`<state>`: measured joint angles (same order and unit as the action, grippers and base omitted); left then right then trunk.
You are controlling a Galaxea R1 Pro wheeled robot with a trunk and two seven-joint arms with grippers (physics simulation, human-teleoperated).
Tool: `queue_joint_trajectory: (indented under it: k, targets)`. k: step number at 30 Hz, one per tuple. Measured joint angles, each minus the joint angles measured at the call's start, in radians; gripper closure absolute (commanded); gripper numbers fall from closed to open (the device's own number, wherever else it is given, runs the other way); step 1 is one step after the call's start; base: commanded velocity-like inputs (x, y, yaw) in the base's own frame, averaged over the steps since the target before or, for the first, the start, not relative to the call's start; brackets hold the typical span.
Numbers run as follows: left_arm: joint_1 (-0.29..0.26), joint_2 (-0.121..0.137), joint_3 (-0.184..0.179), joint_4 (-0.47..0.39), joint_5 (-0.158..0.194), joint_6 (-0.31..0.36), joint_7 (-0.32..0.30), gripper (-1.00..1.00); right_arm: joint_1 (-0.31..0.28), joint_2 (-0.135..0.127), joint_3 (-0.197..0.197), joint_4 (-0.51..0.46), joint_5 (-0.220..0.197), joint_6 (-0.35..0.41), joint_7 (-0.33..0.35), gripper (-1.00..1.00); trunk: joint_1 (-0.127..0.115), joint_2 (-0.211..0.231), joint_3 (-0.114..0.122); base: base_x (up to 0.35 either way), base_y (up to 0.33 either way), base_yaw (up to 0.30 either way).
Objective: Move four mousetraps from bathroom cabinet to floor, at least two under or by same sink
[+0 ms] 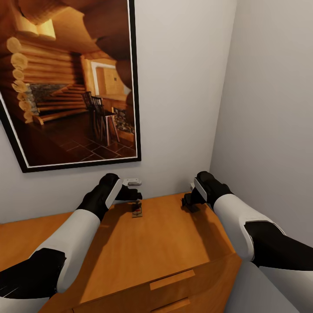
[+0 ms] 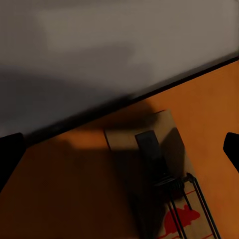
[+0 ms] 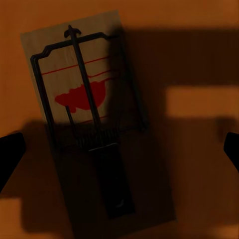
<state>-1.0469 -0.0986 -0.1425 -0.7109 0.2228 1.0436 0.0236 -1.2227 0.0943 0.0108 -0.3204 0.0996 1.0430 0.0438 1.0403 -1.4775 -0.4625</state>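
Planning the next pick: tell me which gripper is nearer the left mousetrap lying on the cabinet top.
Left. The left gripper sits just behind the mousetrap, almost over it, open. The right gripper hovers farther off to the trap's right over the cabinet top.

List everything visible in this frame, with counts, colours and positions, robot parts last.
mousetraps: two in the head view, tan with dark wire and a red mark, on the cabinet top near the wall.
cabinet: one, orange wood, drawer fronts at its near edge, in the corner.
framed picture: one, black frame, log-cabin interior, on the wall above the cabinet.
walls: pale grey.
left gripper: black, just above the left mousetrap, open.
right gripper: black, over the cabinet top, open.
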Motion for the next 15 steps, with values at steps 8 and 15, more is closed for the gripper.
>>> queue_joint_trajectory:
  k: [8, 15]
  targets:
    - [0.000, 0.000, 0.000, 0.000, 0.000, 0.000, 0.000, -1.00, 0.000, -0.001, 0.000, 0.000, 0.000, 0.000, 0.002, 1.00, 0.000, 0.000, 0.000, 0.000, 0.000, 0.000]
    - [0.000, 0.000, 0.000, 0.000, 0.000, 0.000, 0.000, -1.00, 0.000, -0.002, 0.001, 0.000, -0.002, 0.000, 0.003, 1.00, 0.000, 0.000, 0.000, 0.000, 0.000, 0.000]
